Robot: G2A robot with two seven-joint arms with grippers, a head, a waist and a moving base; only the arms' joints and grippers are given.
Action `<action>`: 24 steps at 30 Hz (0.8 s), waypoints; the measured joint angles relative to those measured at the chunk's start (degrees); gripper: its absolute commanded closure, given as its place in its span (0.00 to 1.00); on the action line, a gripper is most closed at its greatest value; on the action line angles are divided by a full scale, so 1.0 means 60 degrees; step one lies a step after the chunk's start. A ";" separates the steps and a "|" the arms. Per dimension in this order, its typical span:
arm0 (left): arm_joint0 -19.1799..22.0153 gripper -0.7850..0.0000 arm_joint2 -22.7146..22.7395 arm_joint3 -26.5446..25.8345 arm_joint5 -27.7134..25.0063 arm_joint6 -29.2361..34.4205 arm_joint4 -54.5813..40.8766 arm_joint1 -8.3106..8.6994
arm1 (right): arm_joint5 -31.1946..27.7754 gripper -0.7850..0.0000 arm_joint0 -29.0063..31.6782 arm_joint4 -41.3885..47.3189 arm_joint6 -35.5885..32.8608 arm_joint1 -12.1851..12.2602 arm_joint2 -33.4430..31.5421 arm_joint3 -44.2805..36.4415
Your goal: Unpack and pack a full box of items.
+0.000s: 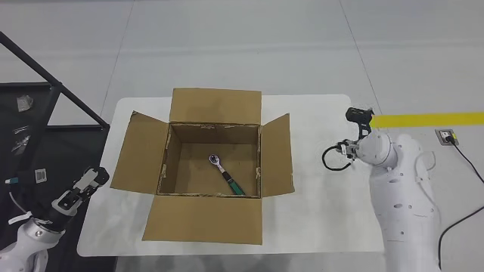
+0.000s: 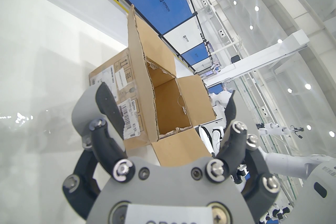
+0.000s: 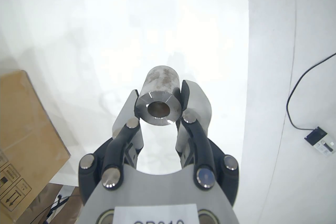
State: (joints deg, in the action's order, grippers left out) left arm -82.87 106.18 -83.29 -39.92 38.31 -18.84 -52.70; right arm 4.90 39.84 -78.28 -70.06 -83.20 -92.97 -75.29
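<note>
— Cardboard box (image 1: 215, 162), flaps open, centre of counter (image 1: 325, 204); ratchet (image 1: 225, 175) inside. Elsewhere?
— Steel cylinder (image 3: 162, 79) clamped in right end effector (image 3: 160, 89), right of box; left end effector (image 2: 168, 95) spread wide, empty, near left.

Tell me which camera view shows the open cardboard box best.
The top view: the open brown cardboard box is whole there, four flaps spread, a green-handled ratchet wrench on its floor. The left wrist view gives its labelled side wall and part of the inside; the right wrist view, one outer corner.
</note>
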 measured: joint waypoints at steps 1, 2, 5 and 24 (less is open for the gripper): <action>0.0000 0.00 0.0000 0.0000 0.0000 0.0000 0.0000 0.0000 | 0.0133 1.00 0.0485 0.0010 -0.0108 -0.0021 0.0168 -0.1211; 0.0000 0.00 0.0000 0.0000 0.0000 0.0000 0.0000 0.0000 | 0.0251 1.00 0.0846 -0.0061 -0.0190 -0.0029 0.0291 -0.2124; 0.0000 0.00 0.0000 0.0000 0.0000 0.0000 0.0000 0.0000 | 0.0531 1.00 0.1838 -0.0430 -0.0320 -0.0060 0.0873 -0.4832; 0.0000 0.00 0.0000 0.0000 0.0000 0.0000 0.0000 0.0000 | 0.0694 1.00 -0.1141 -0.0767 -0.0681 -0.1130 0.7602 -0.3109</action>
State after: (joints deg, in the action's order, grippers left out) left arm -82.87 106.18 -83.29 -39.92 38.31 -18.84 -52.70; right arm 9.06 32.99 -82.88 -74.15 -89.98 -47.35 -93.95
